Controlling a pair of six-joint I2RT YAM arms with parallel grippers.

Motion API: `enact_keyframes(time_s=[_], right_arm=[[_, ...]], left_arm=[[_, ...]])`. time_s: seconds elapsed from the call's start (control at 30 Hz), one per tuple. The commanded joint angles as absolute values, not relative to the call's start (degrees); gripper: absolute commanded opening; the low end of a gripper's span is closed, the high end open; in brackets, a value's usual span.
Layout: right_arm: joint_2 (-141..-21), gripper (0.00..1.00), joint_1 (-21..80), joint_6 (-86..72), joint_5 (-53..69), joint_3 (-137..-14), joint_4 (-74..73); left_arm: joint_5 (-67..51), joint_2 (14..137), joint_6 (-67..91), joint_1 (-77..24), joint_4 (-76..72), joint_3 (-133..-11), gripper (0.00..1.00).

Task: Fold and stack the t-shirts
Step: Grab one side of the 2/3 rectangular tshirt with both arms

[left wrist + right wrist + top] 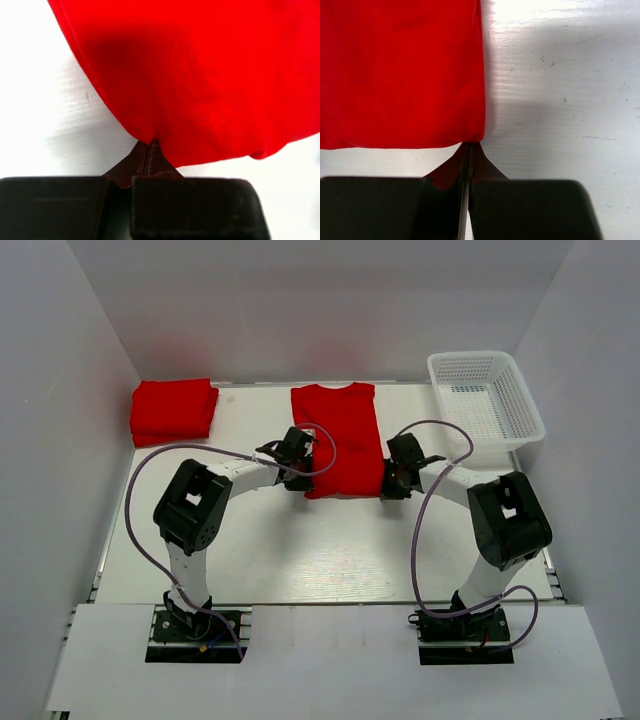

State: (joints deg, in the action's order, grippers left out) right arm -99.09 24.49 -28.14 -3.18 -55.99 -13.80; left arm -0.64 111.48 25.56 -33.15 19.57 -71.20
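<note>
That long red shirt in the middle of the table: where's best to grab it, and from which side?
By its two near hem corners, coming in low from the robot's side. The shirt lies flat in a long strip, collar at the far end, so those corners offer free edges. The left end effector and right end effector are shut there.

Overhead view: at 2 o'clock you see a white plastic mesh basket (470, 356), open side up, at the far right corner of the white desk (300, 550). Plain pale walls (300, 300) enclose the desk at 9, 12 and 3 o'clock. Right wrist view: your desk surface (560, 100) carries faint dark scuffs.
</note>
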Motion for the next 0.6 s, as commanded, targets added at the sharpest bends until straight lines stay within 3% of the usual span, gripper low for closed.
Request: enact_keyframes(time_s=[0.0,0.2,0.57], right_arm=[[-98.5,0.0,24.3,-27.4,-3.4,-52.8,-12.9],[-94.0,0.0,24.6,-24.2,-4.5,-48.9,-16.2],[-71.6,0.0,25.0,-20.2,-0.5,-40.7,-25.9]], left_arm=[[-0.6,111.4,25.7,-34.0,26.5,-67.0,0.0],[-0.6,107.0,25.7,-34.0,27.0,-62.9,0.0],[-1.8,92.9,25.7,-35.1,35.2,-58.1,0.0]])
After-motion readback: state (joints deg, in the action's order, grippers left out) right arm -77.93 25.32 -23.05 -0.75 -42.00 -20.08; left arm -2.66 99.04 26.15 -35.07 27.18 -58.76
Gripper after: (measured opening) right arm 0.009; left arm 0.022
